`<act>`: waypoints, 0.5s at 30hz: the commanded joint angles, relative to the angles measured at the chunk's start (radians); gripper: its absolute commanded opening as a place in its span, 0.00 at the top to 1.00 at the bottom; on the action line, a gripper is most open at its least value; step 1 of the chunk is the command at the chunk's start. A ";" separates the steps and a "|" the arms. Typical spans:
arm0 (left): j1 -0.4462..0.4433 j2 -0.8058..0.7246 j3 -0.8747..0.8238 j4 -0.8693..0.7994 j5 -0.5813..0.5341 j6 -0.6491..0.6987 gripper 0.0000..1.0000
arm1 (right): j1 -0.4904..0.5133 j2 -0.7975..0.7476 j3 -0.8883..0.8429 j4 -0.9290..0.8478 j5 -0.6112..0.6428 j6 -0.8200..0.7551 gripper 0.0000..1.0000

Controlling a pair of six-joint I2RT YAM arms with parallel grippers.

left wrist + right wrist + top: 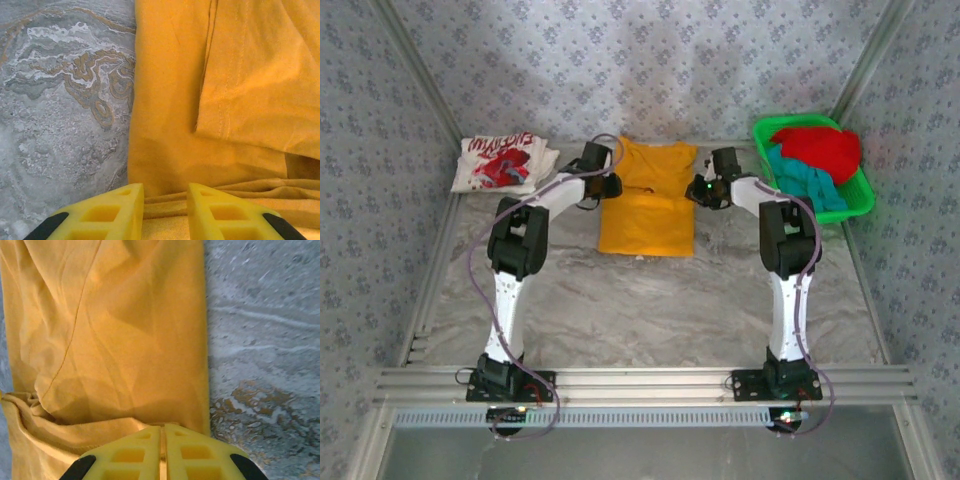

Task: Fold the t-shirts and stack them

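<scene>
Pale wallpaper (pixel 620 60) with a repeated small blue motif closes in the space on three sides. Below it lies a grey marbled tabletop (pixel 650 300) with tan swirls, edged by an aluminium rail frame (pixel 640 380). The yellow-orange cloth t-shirt (pixel 648 215) lies partly folded at the far centre. A white folded t-shirt (pixel 505 163) sits far left, and its red lettering is too blurred to read. A green plastic basket (pixel 850 210) holds red (pixel 820 145) and teal (pixel 800 180) tees. The left gripper (pixel 165 210), narrowly parted, is over a thick fold of the yellow-orange shirt. The right gripper (pixel 162 450), pressed together, nips that shirt's edge.
</scene>
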 commanded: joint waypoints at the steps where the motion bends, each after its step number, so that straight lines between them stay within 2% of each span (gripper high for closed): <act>1: -0.002 -0.040 -0.020 -0.051 0.018 0.000 0.70 | 0.006 -0.044 -0.007 -0.023 -0.015 0.007 0.87; 4: -0.003 -0.170 -0.208 0.075 0.035 -0.038 0.70 | 0.028 -0.144 -0.101 0.034 -0.017 -0.018 0.87; 7: -0.004 -0.252 -0.342 0.177 0.094 -0.078 0.67 | 0.048 -0.178 -0.143 0.058 -0.086 -0.024 0.88; 15: -0.017 -0.194 -0.451 0.224 0.189 -0.135 0.72 | 0.083 -0.086 -0.185 0.058 -0.137 -0.001 0.91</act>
